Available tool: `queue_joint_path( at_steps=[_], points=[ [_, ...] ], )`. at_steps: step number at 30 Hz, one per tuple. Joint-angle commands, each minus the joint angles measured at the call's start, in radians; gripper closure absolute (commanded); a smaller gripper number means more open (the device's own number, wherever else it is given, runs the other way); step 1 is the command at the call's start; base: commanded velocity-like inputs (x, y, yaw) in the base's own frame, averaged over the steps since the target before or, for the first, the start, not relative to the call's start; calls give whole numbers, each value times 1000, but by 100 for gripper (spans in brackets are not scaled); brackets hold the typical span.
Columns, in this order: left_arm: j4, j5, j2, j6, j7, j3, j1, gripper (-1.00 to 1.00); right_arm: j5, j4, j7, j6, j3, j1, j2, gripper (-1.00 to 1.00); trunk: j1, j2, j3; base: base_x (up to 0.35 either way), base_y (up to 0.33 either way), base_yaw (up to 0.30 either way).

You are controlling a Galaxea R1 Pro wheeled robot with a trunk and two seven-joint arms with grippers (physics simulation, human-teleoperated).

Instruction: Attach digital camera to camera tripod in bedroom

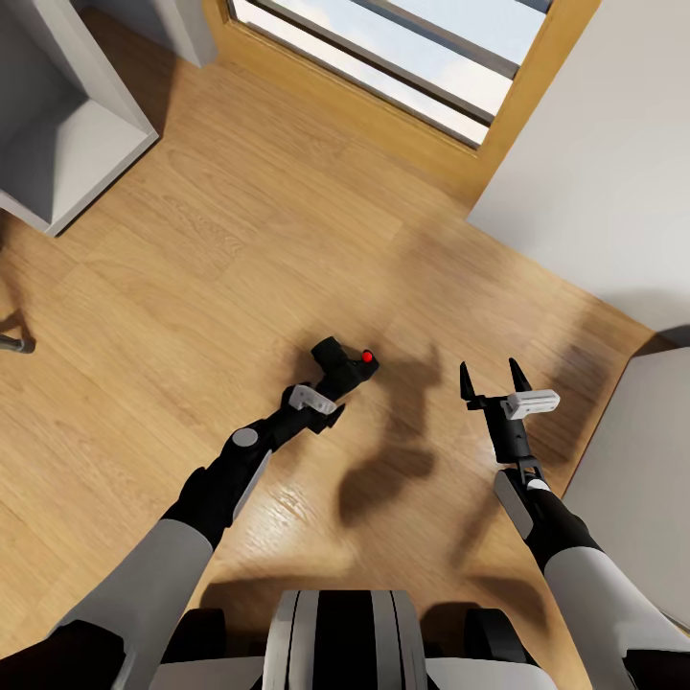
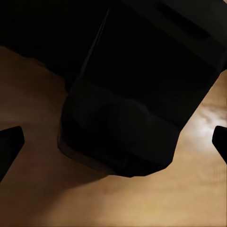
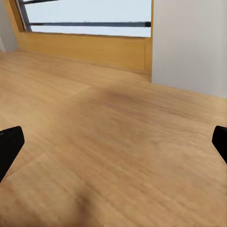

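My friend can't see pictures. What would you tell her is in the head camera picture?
The robot's left gripper is open around a small black camera with a red button above a wood floor. The right gripper is open and empty, and a window is ahead.

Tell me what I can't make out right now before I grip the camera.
- Left gripper fingertips: hidden behind the digital camera, head view.
- Camera's surface: left wrist view shows a dark mass, no detail.
- Metal object on the floor: cut by the head view's left edge.

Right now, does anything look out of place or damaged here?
Nothing stands out. The left gripper is open around the digital camera above the wood floor, and the right gripper is open and empty.
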Motion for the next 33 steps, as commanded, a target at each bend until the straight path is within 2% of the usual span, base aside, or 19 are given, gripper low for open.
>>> queue_joint_path(
  at_steps=[1, 11, 26, 33],
  points=[
    [-2, -10, 0, 3, -3, 2, 0, -100, -9, 1, 10, -1, -1, 0, 0, -100, 0, 0, 0, 0, 0, 0],
    [-3, -10, -3, 3, -1, 2, -1, -100, -9, 1, 10, -1, -1, 0, 0, -100, 0, 0, 0, 0, 0, 0],
    [17, -10, -28, 5, 4, 2, -25, -100, -9, 1, 10, -1, -1, 0, 0, -100, 0, 0, 0, 0, 0, 0],
    [18, -10, -32, 6, 4, 3, -31, -100, -9, 1, 10, -1, -1, 0, 0, -100, 0, 0, 0, 0, 0, 0]
  ],
)
